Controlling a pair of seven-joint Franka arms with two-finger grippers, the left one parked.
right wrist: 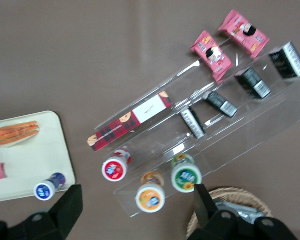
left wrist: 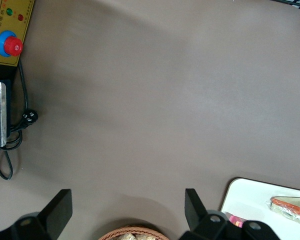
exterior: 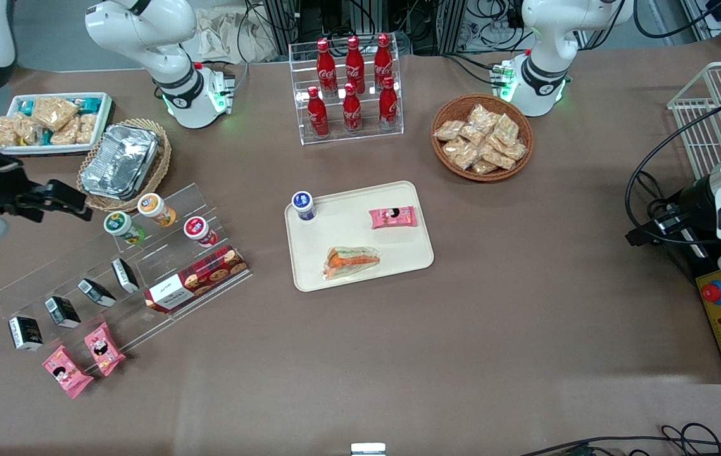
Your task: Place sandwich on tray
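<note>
Sandwich (exterior: pixel 351 261) sits flat on tray (exterior: pixel 398 253). Gripper (right wrist: pixel 135 212) is wide open, empty, above the snack rack (right wrist: pixel 215 130); keep clear.

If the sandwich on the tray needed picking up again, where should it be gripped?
Come from straight above and close the tool, now open over the acrylic rack, across the sandwich wedge's narrow width near its middle; it lies flat on the tray, long side angled.
</note>
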